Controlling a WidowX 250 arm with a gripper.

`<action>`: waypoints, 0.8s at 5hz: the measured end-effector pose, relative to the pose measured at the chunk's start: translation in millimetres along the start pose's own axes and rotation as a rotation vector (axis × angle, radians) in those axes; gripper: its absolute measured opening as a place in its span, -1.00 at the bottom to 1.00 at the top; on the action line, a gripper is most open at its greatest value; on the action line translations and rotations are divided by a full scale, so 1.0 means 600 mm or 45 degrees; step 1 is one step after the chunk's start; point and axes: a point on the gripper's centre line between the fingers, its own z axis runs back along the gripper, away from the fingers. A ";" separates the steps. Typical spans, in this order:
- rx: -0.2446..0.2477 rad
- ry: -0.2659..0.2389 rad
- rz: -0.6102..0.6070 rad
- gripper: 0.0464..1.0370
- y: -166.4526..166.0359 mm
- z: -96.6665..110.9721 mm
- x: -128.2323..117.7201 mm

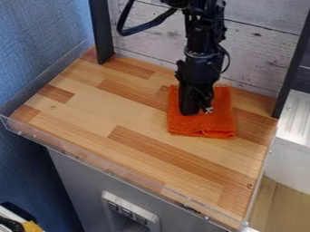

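The orange cloth (196, 125) lies folded on the right part of the counter (115, 111), apparently not lifted, with the gripper (196, 110) down at it, though whether clenched or released I cannot tell.

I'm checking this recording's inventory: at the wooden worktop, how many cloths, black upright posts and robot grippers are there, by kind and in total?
Orange cloth: 1
Black upright posts: 2
Black gripper: 1
Total: 4
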 end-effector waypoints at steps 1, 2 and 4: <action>0.013 -0.006 0.007 -0.97 -0.002 -0.009 0.002; 0.012 -0.020 0.081 -0.98 -0.010 -0.016 -0.007; 0.001 -0.056 0.345 -0.98 -0.029 -0.020 -0.032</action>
